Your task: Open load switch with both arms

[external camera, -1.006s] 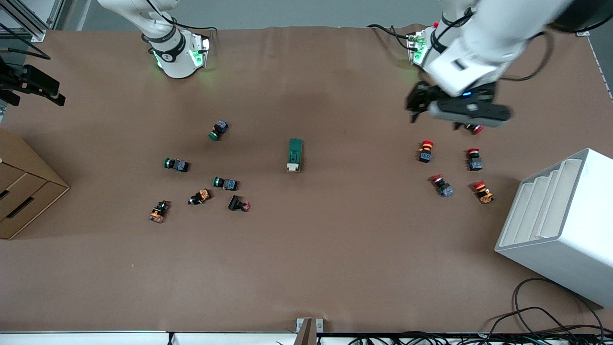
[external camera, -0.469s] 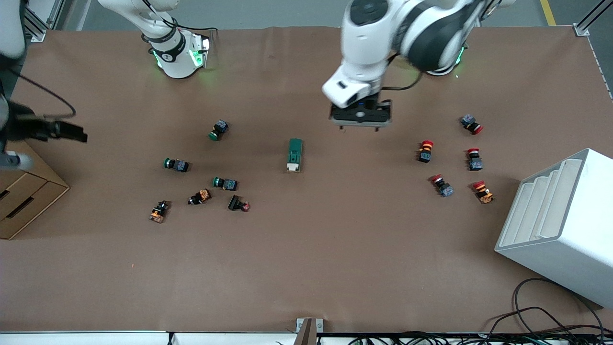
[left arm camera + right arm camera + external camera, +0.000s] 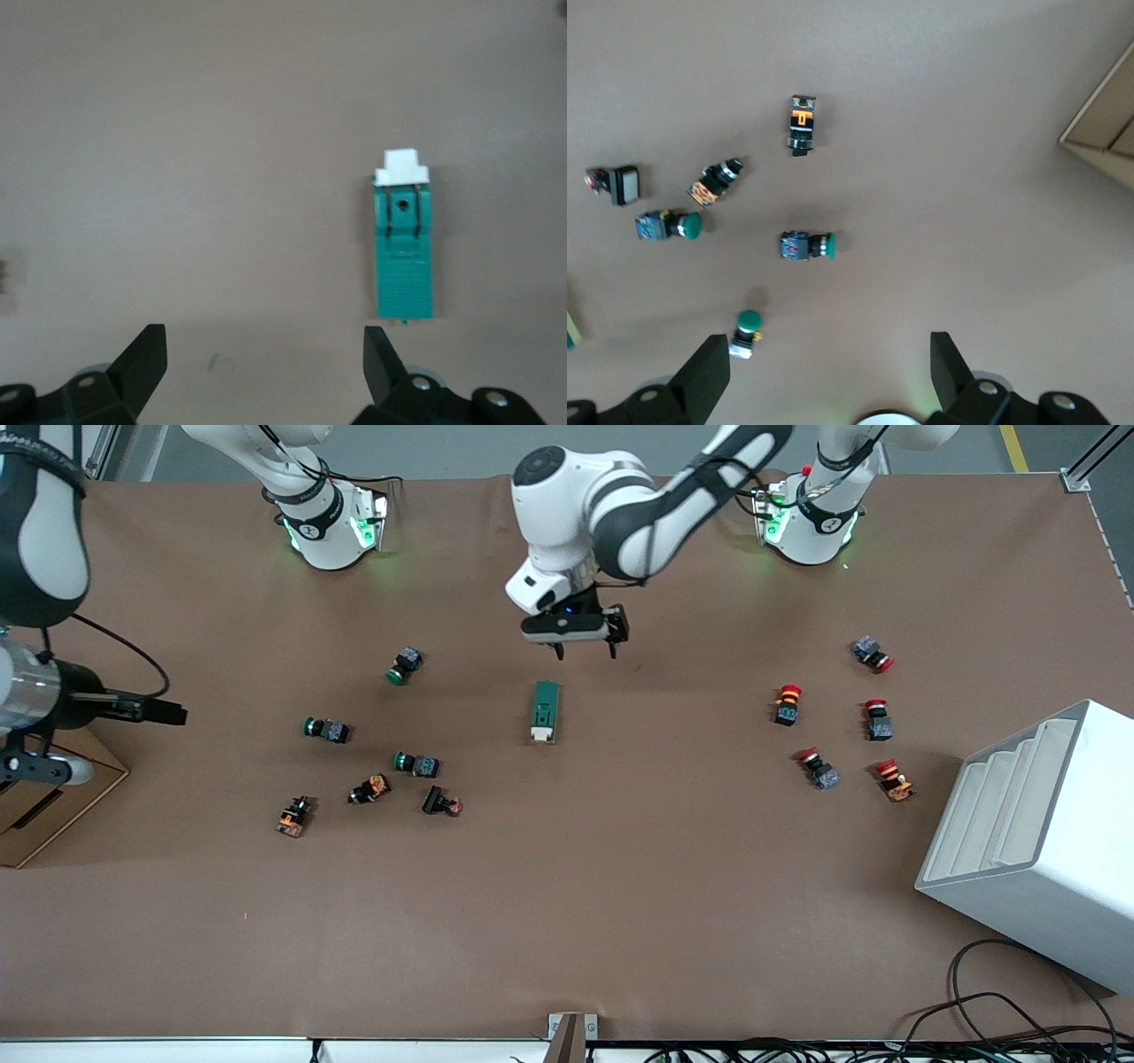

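Observation:
The load switch (image 3: pixel 546 710) lies flat mid-table, a dark green block with its white lever (image 3: pixel 543 734) at the end nearer the front camera. My left gripper (image 3: pixel 586 651) hangs open over bare table just off the switch's green end, touching nothing. In the left wrist view the switch (image 3: pixel 405 243) lies off to one side of the open left gripper (image 3: pixel 264 347), outside the gap. My right gripper (image 3: pixel 164 711) hovers high at the right arm's end of the table. It is open (image 3: pixel 828 365) and empty, over bare table off to the side of the green buttons.
Green and orange push buttons (image 3: pixel 416 763) are scattered toward the right arm's end, red-capped ones (image 3: pixel 787 704) toward the left arm's end. A cardboard box (image 3: pixel 35 797) sits at one table end, a white stepped rack (image 3: pixel 1036 841) at the other. Cables (image 3: pixel 1019 1019) trail by the front edge.
The left arm swung from its own end of the table to just off the load switch's green end and came lower. The right arm came into view by the cardboard box.

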`<state>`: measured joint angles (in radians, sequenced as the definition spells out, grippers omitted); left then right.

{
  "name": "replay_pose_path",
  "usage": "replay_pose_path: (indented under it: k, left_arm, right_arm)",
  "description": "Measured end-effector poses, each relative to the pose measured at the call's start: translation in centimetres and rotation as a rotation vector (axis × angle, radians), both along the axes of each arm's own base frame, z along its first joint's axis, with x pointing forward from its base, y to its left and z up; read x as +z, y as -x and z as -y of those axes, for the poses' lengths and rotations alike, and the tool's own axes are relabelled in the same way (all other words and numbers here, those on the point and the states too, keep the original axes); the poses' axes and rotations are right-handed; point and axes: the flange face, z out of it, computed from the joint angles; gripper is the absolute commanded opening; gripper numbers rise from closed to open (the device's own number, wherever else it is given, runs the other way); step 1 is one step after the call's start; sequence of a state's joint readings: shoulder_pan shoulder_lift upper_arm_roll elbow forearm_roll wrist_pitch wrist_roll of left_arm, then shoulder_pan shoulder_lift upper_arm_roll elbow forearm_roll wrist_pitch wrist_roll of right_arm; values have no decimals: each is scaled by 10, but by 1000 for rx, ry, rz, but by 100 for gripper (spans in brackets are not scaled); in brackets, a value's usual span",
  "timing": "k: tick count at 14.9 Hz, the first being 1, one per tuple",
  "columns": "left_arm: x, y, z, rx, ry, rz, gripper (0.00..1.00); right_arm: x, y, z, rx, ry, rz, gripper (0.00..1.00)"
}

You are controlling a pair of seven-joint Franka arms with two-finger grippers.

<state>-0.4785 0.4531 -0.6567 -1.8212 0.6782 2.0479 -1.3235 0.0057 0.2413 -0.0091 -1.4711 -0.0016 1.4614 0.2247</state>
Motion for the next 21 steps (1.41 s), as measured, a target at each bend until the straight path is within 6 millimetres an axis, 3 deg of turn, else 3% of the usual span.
replay_pose_path:
  k: [3,7,11,16,21]
  left_arm:
    - [-33,33,22,-15,-13,116,98]
    - [-84,70,41,-25,8,243,98]
    - [-121,83,46,-21,53,344,98]
    - [-150,98,49,11,172,474,98]
    - [-180,113,29,-10,300,598,98]
  right_arm:
    - [-22,-2,-65,-139,61,0,100]
    - [-70,9,-182,-348,171,-6,100]
    - [-122,25,-277,-540,237,18,100]
    - [-197,32,-346,-786,275,-18,100]
    - [-243,47,-409,-941,319,-11,100]
